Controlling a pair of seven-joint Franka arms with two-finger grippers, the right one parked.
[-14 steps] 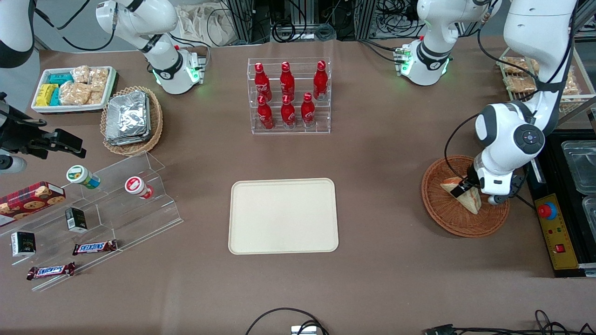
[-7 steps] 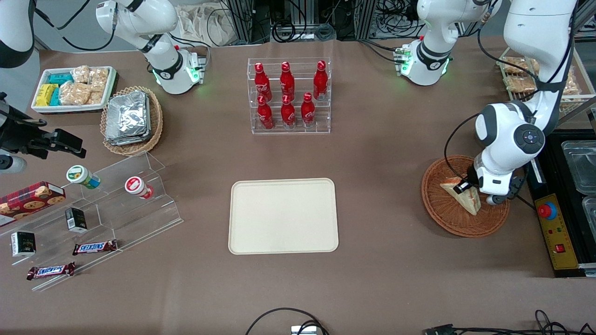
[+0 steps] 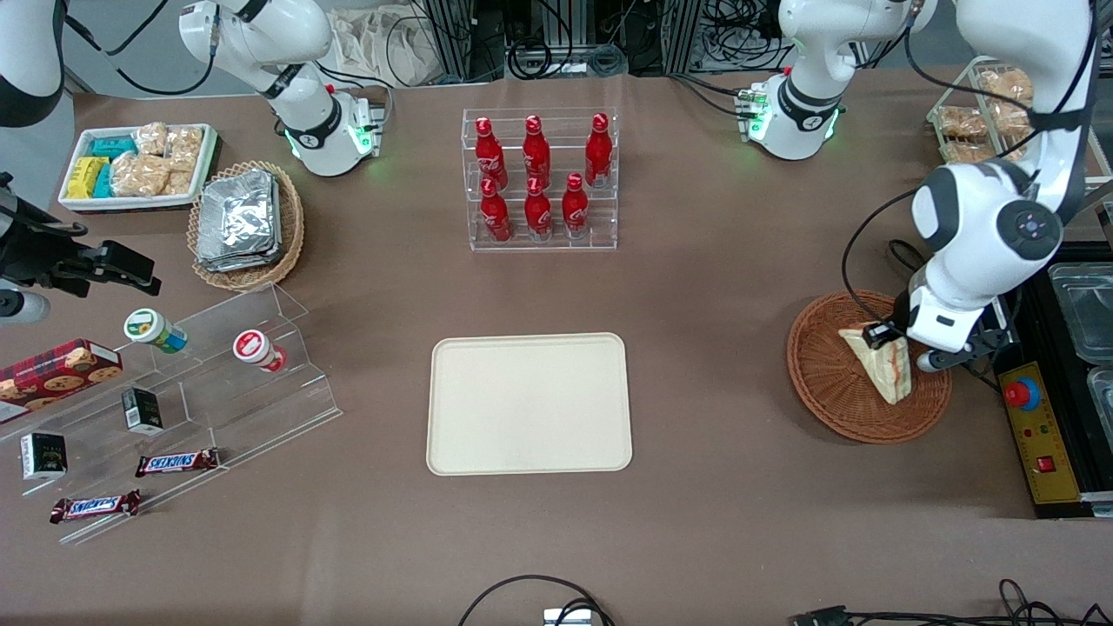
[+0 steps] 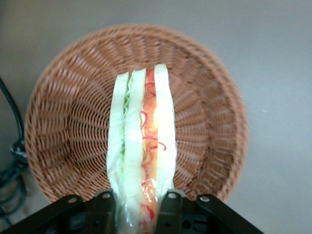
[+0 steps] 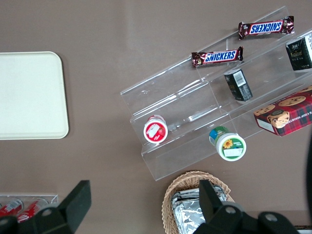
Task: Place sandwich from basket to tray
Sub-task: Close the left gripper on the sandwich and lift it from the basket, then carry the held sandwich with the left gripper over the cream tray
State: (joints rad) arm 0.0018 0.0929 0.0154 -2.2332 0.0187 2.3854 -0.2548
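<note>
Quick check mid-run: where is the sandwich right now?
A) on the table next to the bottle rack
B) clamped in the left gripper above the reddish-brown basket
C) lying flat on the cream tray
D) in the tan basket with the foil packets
B: the gripper is shut on the sandwich, holding it edge-on over the basket; the tray has nothing on it.

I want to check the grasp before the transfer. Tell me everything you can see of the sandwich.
The sandwich is a triangular wedge of pale bread with green, orange and red filling showing along its edge. The gripper is shut on its wide end, fingers pressing both bread faces. It hangs edge-down above the basket, apparently lifted clear of the weave.
</note>
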